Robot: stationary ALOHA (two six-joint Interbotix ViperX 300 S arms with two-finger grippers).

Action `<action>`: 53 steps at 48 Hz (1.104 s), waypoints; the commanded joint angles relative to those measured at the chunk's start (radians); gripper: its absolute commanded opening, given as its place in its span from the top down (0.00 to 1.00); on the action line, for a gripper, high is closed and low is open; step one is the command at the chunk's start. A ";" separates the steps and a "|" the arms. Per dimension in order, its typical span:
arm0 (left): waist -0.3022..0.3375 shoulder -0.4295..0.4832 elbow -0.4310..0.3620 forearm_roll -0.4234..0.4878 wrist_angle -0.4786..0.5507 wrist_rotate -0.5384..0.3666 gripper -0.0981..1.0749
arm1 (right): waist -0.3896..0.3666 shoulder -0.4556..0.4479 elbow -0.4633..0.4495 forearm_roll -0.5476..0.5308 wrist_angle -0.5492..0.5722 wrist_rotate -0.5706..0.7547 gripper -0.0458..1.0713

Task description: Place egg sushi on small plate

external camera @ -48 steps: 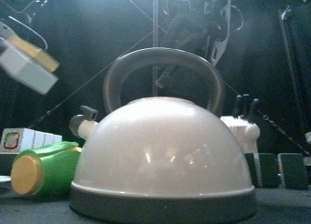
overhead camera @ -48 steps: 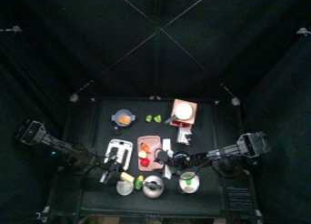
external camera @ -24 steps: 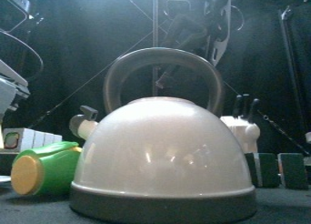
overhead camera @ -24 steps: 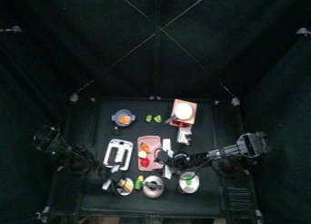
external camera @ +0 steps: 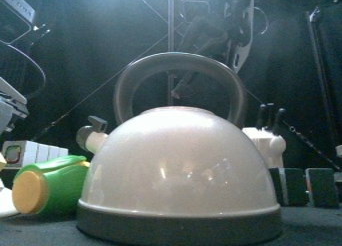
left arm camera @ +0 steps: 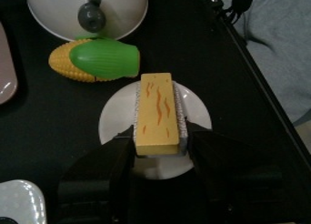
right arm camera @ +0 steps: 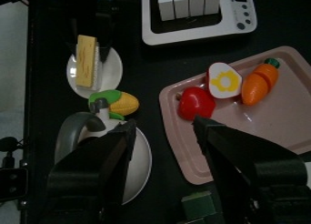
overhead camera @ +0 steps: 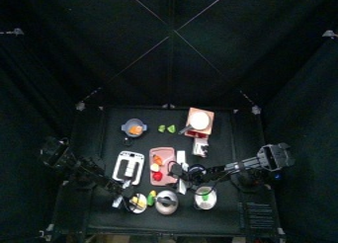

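Okay, my left gripper (left arm camera: 158,159) holds the egg sushi (left arm camera: 157,115), jaws against its sides, tilted over the small plate (left arm camera: 115,118). The toy corn (left arm camera: 97,61) sits just beside the plate. Risk: a jaw clips the sushi as I pull away and drags it off. My right gripper (right arm camera: 165,146) hangs spread, empty, over the pink tray (right arm camera: 274,141).
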 commanded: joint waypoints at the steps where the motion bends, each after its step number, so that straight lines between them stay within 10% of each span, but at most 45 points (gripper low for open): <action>1: 0.003 -0.012 -0.005 -0.011 0.002 0.002 0.22 | -0.003 -0.015 -0.021 0.002 -0.003 -0.002 0.18; 53: 0.117 -0.170 -0.008 -0.006 0.061 0.008 0.10 | 0.011 -0.008 -0.028 0.037 -0.003 0.002 0.18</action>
